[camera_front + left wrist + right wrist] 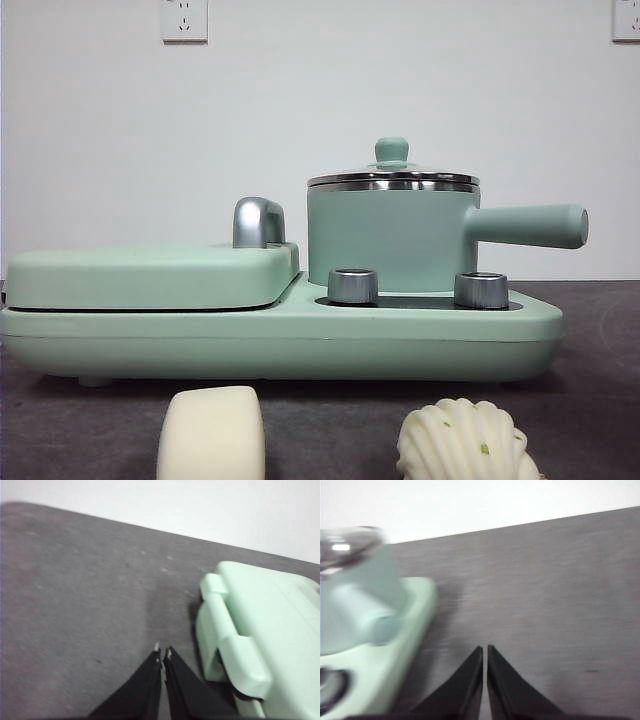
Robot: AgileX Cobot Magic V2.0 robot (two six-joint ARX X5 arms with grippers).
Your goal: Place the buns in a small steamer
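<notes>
Mint-green small steamer stays lidded, buns untouched near; both grippers, left gripper and right gripper, clenched empty, so lifting the lid likely comes first.

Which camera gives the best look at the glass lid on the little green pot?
The front view: the glass lid sits closed on the small steamer, green knob and steel rim sharp. The right wrist view shows only a blurred corner of it; the left wrist view shows none.

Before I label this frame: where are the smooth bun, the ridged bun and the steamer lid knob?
smooth bun (pixel 211 433), front view, front face.
ridged bun (pixel 461 441), front view, ridged top.
lid knob (pixel 391 151), front view, its rounded head.
</notes>
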